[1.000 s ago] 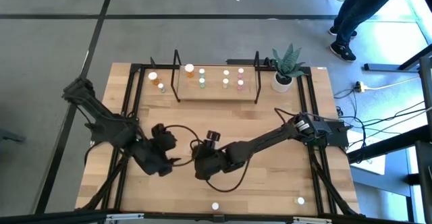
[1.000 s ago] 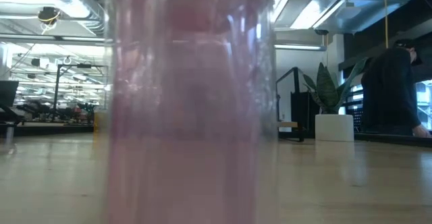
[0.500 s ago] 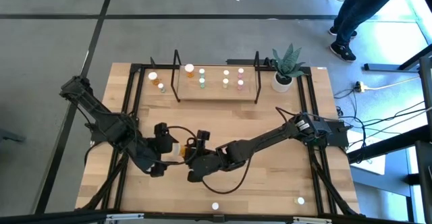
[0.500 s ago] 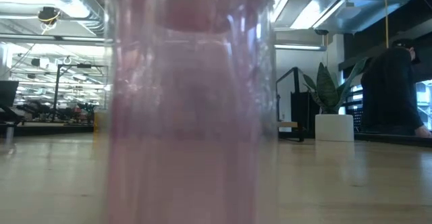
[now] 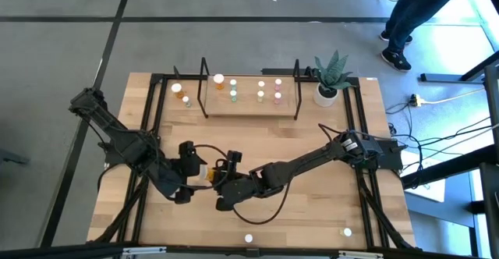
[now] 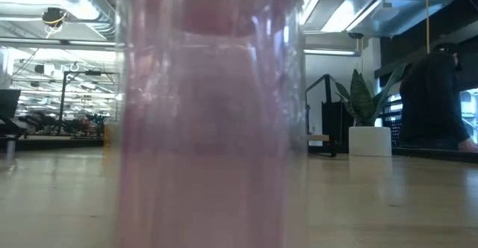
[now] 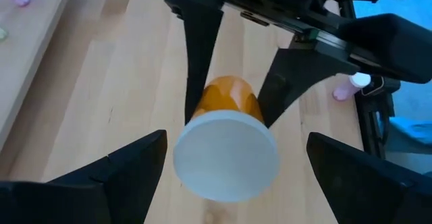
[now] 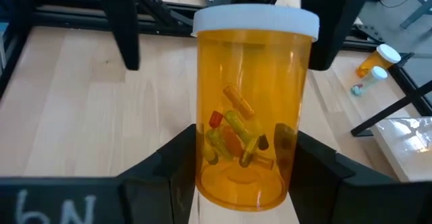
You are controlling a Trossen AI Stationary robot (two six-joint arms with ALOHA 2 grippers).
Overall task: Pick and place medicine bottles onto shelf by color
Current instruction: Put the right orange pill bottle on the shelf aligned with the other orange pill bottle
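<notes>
Both arms are matte black — the left arm (image 5: 117, 138) and the right arm (image 5: 312, 159) are built of slim angular links with bulkier joint housings. A black cable (image 5: 204, 148) loops loosely off the left wrist, and another curls under the right one. The left gripper (image 7: 229, 177) has broad, flat, wedge-shaped dark fingers (image 7: 115, 177); the right gripper (image 8: 246, 177) has similar black fingers (image 8: 169, 170) with angular shoulders — white hand-lettered marks (image 8: 54, 209) sit on its housing.

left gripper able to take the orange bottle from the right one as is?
Probably yes: left gripper is open, its fingers either side of the orange bottle's white cap, which right gripper holds by its base.
</notes>
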